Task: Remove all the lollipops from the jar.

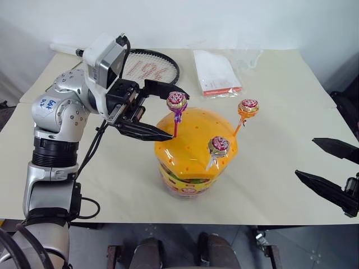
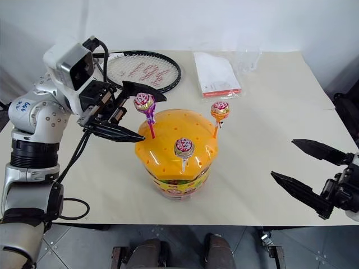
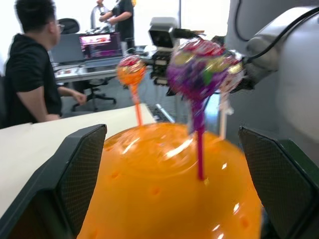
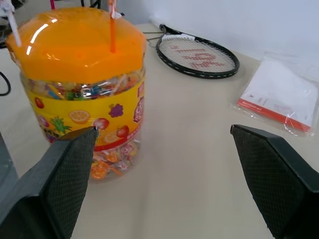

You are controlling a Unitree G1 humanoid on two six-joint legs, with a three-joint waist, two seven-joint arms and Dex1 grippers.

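The jar [image 1: 193,154], a burger-shaped tub with an orange dotted lid and a fruit-printed label, stands mid-table. Three lollipops stick up from its lid: one on a purple stick [image 1: 177,102] at the left, one on an orange stick [image 1: 248,107] at the right, one on a white stick [image 1: 219,145] in front. My left gripper [image 1: 179,116] is open and level, its fingers either side of the purple-stick lollipop [image 3: 199,69], not touching it. My right gripper [image 1: 304,157] is open, well to the right of the jar [image 4: 84,99].
A tennis racket [image 1: 148,66] lies behind the left arm. A clear bag with a white and red packet [image 1: 216,73] lies at the back of the table. In the left wrist view a person [image 3: 30,74] sits at a desk beyond the table.
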